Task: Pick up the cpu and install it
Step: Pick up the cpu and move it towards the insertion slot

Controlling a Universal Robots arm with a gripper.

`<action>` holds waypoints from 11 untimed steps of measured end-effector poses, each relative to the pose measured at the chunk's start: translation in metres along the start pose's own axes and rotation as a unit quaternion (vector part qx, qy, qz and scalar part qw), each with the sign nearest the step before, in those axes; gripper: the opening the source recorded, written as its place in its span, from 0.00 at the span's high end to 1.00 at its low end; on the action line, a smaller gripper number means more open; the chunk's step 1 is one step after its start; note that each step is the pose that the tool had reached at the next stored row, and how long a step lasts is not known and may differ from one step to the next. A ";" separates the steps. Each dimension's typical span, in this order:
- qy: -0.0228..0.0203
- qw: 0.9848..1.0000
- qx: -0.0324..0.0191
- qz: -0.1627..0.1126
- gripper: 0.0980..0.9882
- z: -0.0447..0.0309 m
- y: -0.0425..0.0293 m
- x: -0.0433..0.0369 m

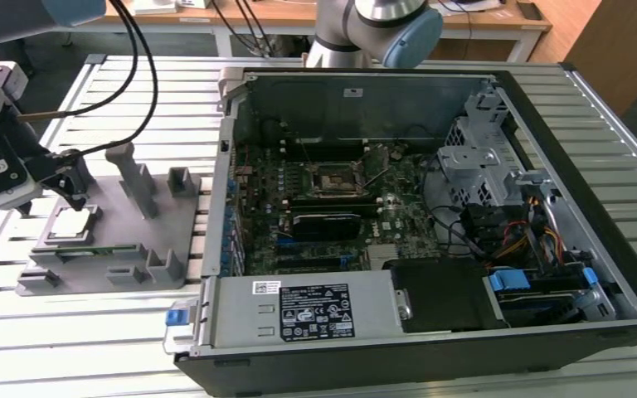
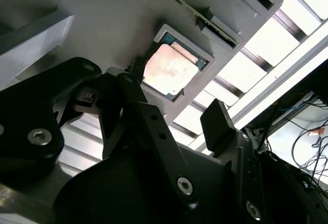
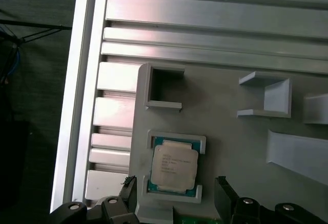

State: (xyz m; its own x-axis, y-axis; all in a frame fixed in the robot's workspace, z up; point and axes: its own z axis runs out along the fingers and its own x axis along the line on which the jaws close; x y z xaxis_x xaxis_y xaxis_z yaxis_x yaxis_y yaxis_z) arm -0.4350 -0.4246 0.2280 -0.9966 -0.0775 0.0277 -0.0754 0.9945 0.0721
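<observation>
The cpu (image 1: 72,222) is a small square chip with a silvery top. It lies flat in a recess of the grey holder block (image 1: 130,257) at the exterior view's left. My gripper (image 1: 74,196) hangs just above it, open and holding nothing. In the first wrist view the cpu (image 3: 174,166) sits between the two dark fingertips (image 3: 221,184), which stand apart on either side of it. The second wrist view shows the cpu (image 2: 169,69) beyond the black fingers (image 2: 218,117) of my gripper (image 2: 174,98). The socket (image 1: 338,178) on the motherboard stands bare inside the case.
An open black computer case (image 1: 584,207) fills the exterior view's middle and right, with drive cage, cables and power supply inside. A thin green memory stick (image 1: 80,251) lies along the holder block. Upright grey posts (image 1: 142,186) rise from the block beside my gripper. The table is slatted aluminium.
</observation>
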 end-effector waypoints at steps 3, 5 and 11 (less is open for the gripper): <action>0.000 1.000 0.000 0.001 0.32 0.0024 0.0010 0.0003; 0.000 1.000 0.000 0.002 0.32 0.0041 0.0019 0.0004; 0.000 1.000 0.000 0.003 0.32 0.0102 0.0020 0.0006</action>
State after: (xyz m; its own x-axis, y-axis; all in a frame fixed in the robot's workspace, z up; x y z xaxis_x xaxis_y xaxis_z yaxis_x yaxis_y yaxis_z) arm -0.4361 -0.4220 0.2180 -0.9971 -0.0707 0.0277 -0.0686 0.9950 0.0720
